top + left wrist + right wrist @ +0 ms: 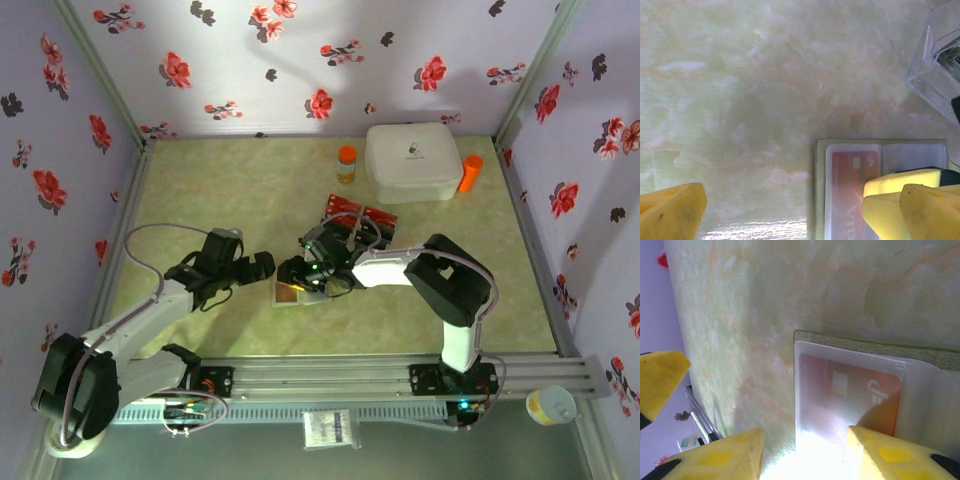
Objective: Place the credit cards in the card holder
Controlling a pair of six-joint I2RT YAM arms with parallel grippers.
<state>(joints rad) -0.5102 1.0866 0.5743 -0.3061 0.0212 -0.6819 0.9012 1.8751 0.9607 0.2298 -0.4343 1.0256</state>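
The olive-green card holder [289, 293] lies open on the table between my two grippers. A red card [847, 185] sits inside its pale plastic sleeve [810, 390], also seen as the red card [850, 385] in the right wrist view. My left gripper [262, 266] is open at the holder's left edge, one yellow finger [932, 212] over the sleeve. My right gripper [298, 272] is half open, straddling the sleeve's edge [805, 437]. Red and black credit cards [358, 213] sit in a clear plastic rack behind the right gripper.
A large white rounded box [412, 160] stands at the back, with an orange-capped bottle [346, 163] to its left and another [470, 173] to its right. Flowered walls close in the table on three sides.
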